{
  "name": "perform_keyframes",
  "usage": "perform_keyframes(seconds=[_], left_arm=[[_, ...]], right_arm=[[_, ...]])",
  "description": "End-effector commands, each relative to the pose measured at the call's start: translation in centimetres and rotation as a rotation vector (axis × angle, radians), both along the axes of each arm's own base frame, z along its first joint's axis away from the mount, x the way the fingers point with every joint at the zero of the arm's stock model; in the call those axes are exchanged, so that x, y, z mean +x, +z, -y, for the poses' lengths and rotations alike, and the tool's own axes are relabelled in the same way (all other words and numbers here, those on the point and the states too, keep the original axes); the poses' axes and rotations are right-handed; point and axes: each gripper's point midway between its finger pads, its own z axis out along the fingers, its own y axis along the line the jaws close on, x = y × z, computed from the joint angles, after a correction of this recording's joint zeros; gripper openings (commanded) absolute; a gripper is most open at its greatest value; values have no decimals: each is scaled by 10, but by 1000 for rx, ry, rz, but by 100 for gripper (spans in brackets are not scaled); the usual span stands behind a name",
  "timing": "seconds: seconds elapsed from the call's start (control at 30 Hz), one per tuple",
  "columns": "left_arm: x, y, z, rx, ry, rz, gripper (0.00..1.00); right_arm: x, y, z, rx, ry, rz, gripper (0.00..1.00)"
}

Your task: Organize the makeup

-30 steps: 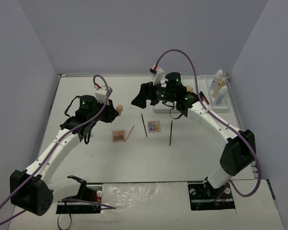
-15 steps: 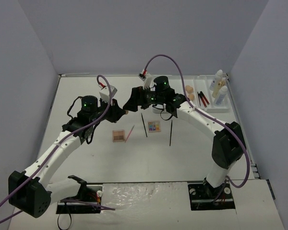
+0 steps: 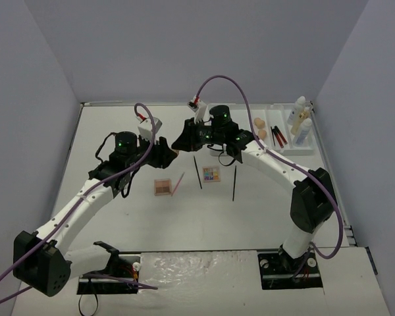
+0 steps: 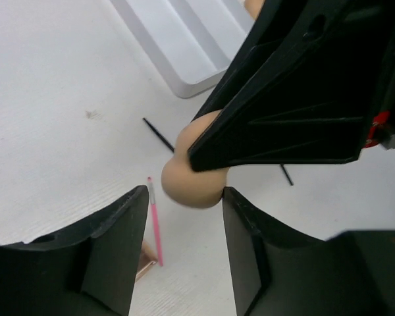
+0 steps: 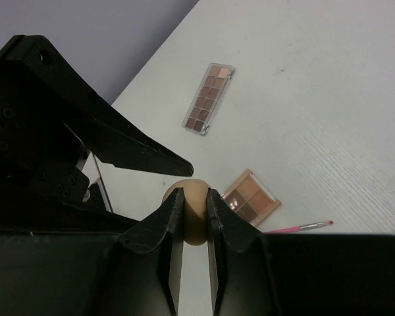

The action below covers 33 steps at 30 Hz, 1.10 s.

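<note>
The table point(image 3: 204, 220) is lit brightly and evenly from above, and only faint, soft shadows are cast under the arms point(image 3: 85, 197). Glare is seen on the crinkled sheet point(image 3: 204, 263) at the table's near edge. In both wrist views the black fingers point(image 4: 112, 253) are rendered as dark, almost detailless masses, softly out of focus, while the peach sponge point(image 4: 191, 184) is shown slightly blurred at its outline.

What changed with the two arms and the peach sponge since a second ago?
The right tool swung left, away from the tray, to meet the left tool. It shut on the sponge, and the left tool opened and let go. The palettes, pencils and bottles stayed put.
</note>
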Motion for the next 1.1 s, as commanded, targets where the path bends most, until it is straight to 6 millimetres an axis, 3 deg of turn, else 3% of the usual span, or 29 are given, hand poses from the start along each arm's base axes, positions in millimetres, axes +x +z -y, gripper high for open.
perform_keyframes(seconds=[0.0, 0.13, 0.2, 0.3, 0.37, 0.47, 0.63, 0.83, 0.97, 1.07], left_arm=[[20, 6, -25, 48, 180, -3, 72], [24, -15, -64, 149, 355, -81, 97], [22, -24, -91, 209, 454, -114, 97], [13, -31, -120, 262, 541, -138, 97], [8, -35, -138, 287, 586, -150, 97], [-3, -30, -163, 324, 648, -125, 97], [-15, -32, -183, 396, 696, -106, 97], [-16, -43, -188, 397, 726, -100, 97], [-9, -43, -188, 406, 723, -91, 97], [-7, -45, -185, 410, 711, -98, 97]], right_arm=[[50, 18, 56, -80, -240, 145, 0], [89, -5, 126, -228, -490, 140, 0], [114, -20, 182, -330, -698, 114, 0], [130, -46, 239, -470, -888, 67, 0], [138, -58, 256, -513, -942, 38, 0], [151, -79, 306, -615, -1067, -31, 0], [166, -109, 346, -682, -1140, -117, 0], [172, -151, 355, -710, -1112, -218, 2], [172, -167, 359, -717, -1097, -256, 21], [175, -164, 361, -722, -1103, -249, 38]])
